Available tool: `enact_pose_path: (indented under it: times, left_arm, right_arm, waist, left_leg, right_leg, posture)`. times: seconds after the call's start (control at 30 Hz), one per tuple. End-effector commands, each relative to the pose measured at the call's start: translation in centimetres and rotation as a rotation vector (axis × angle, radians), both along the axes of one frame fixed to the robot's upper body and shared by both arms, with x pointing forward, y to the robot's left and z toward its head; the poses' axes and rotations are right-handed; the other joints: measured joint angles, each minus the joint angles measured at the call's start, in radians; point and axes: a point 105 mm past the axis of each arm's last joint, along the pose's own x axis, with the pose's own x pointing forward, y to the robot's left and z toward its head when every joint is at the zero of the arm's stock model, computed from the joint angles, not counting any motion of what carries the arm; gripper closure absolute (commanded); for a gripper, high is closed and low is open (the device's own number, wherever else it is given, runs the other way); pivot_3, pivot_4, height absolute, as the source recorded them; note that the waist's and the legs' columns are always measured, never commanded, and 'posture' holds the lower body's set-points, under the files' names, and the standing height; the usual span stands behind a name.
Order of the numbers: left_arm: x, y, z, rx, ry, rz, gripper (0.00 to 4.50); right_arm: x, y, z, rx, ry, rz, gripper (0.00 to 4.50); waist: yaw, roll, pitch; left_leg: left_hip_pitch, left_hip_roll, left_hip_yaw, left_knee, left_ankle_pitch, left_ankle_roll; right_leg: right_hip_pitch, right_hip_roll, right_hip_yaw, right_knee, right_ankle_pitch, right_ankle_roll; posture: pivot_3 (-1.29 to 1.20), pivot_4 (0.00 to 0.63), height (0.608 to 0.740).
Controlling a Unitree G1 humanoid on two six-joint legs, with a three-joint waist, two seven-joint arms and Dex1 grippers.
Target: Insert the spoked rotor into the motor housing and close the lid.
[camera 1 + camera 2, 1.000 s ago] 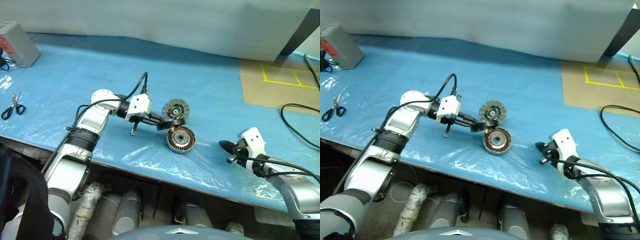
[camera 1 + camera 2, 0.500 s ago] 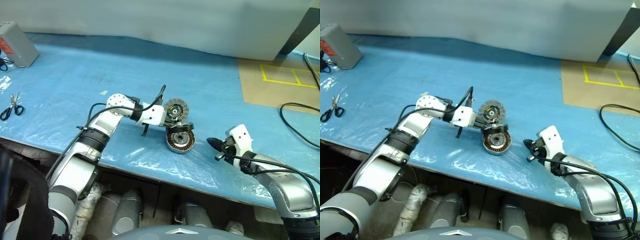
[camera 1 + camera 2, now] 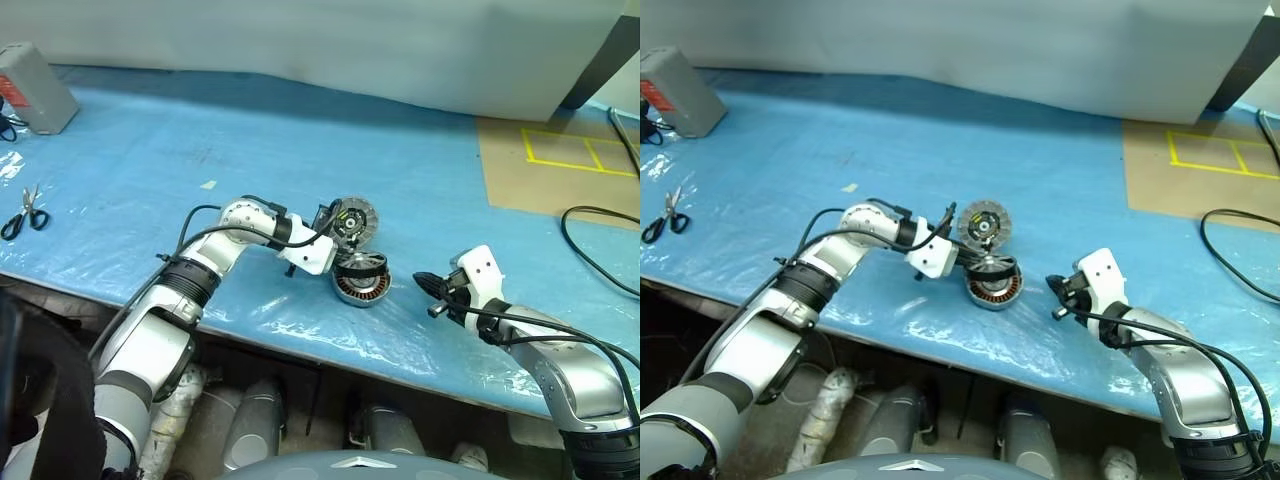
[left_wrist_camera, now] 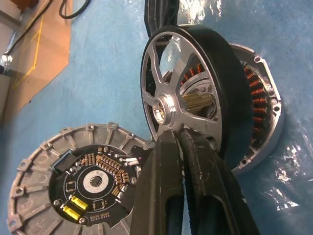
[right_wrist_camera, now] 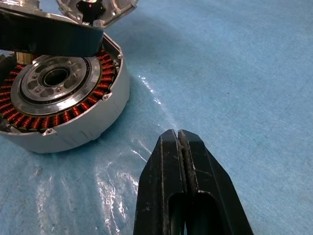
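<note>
We see our right gripper close to us, low over the blue table cover, with its two black fingers pressed together and holding nothing. It points toward the motor housing, which sits on the cover a little way off and does not touch it. The housing is a round silver cup with a ring of copper wire inside. Part of its rim is cut off at the edge of the right wrist view, and part is hidden under the black wheel above it. Our left gripper is clamped on the spoked rotor, with its fingers nipping the wheel by a spoke near the hub. The rotor is tilted, with one edge over the housing and the other edge lifted up. We cannot tell if its low edge touches the housing, because the wheel hides that spot. From the head views the rotor is small and dark and hard to make out on top of the housing. Just past the housing lies the lid, flat on the cover, with its ribs and dark middle showing. Our left fingers hide one side of it. Farther off to the left are scissors and a grey box, cut off at the edge.
</note>
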Motion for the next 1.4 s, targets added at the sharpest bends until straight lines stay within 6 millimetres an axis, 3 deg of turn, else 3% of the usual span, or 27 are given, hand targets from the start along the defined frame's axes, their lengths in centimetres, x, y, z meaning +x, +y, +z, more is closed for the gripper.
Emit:
enact_pose_path:
  times: [0.03,0.4,0.5,0.67,0.8,0.97,1.1,1.27,1.4]
  left_arm:
    - [0.0,-0.3,0.4,0.0,-0.039,-0.023,4.49]
    - [-0.4,-0.7,0.1,-0.001,-0.058,-0.049,4.49]
    - [-0.5,-0.5,0.0,0.018,-0.045,-0.059,3.73]
    - [0.8,-1.3,1.6,-0.077,-0.153,0.005,2.03]
    - [0.4,-0.3,1.9,-0.053,-0.127,-0.017,2.03]
    - [0.1,0.7,4.4,-0.142,-0.042,0.002,2.03]
    - [-0.1,2.0,6.9,-0.246,0.036,0.022,2.03]
    - [0.6,4.5,7.5,-0.361,0.385,0.187,2.03]
    - [2.4,5.7,7.0,-0.501,0.595,0.352,2.03]
  right_arm:
    - [0.0,0.4,0.6,0.001,-0.025,0.01,4.5]
    - [-0.2,0.8,0.0,0.0,-0.014,0.006,4.5]
    - [-0.2,0.8,-0.1,-0.002,-0.014,0.006,4.5]
    - [-0.1,0.9,-0.2,0.0,-0.013,0.006,4.5]
    - [-0.1,0.8,-0.2,0.002,-0.014,0.005,4.5]
    - [0.1,1.1,0.2,0.01,-0.022,0.02,4.5]
    - [0.4,2.2,2.6,0.048,-0.082,0.084,4.5]
    - [0.9,4.2,6.1,0.093,-0.152,0.224,4.5]
    - [1.5,7.4,6.2,0.119,-0.133,0.363,4.5]
  waist:
    - [0.0,0.0,0.0]
    - [0.0,0.0,0.0]
    - [0.0,0.0,0.0]
    - [0.0,0.0,0.0]
    - [-0.001,0.0,0.0]
    - [-0.001,0.0,0.0]
    - [-0.002,0.001,0.0]
    - [-0.006,0.004,0.0]
    - [-0.005,0.004,0.001]
  left_leg:
    - [0.0,0.0,0.0,0.0,0.0,0.0]
    - [0.0,0.0,0.0,0.0,0.0,0.0]
    - [0.001,0.0,0.0,0.0,0.0,0.0]
    - [0.0,0.0,0.0,0.0,0.0,0.0]
    - [0.0,0.0,0.0,0.001,0.0,0.0]
    - [0.0,0.0,0.0,0.0,0.0,0.0]
    - [0.0,0.0,0.0,0.0,0.0,-0.001]
    - [0.002,0.0,0.0,0.0,0.001,-0.002]
    - [0.002,0.0,0.0,0.0,0.001,-0.002]
  right_leg:
    - [0.0,0.0,0.0,0.0,0.0,0.0]
    - [0.0,0.0,0.0,0.0,0.0,0.0]
    - [0.0,0.0,0.0,0.0,0.0,0.0]
    - [0.0,0.0,0.0,0.0,0.0,0.0]
    - [0.0,0.0,0.0,0.0,0.0,0.0]
    - [-0.001,0.0,0.0,0.001,0.0,0.0]
    - [0.0,0.0,0.0,0.001,0.0,0.0]
    - [0.0,0.0,0.001,0.003,0.0,0.0]
    - [0.0,0.0,0.001,0.003,0.0,0.0]
  posture:
    - [0.0,0.15,0.74]
    - [0.0,0.15,0.74]
    - [0.0,0.15,0.74]
    - [0.0,0.15,0.74]
    - [0.0,0.15,0.74]
    - [0.0,0.15,0.74]
    - [0.0,0.15,0.74]
    - [0.0,0.15,0.74]
    - [0.0,0.15,0.74]
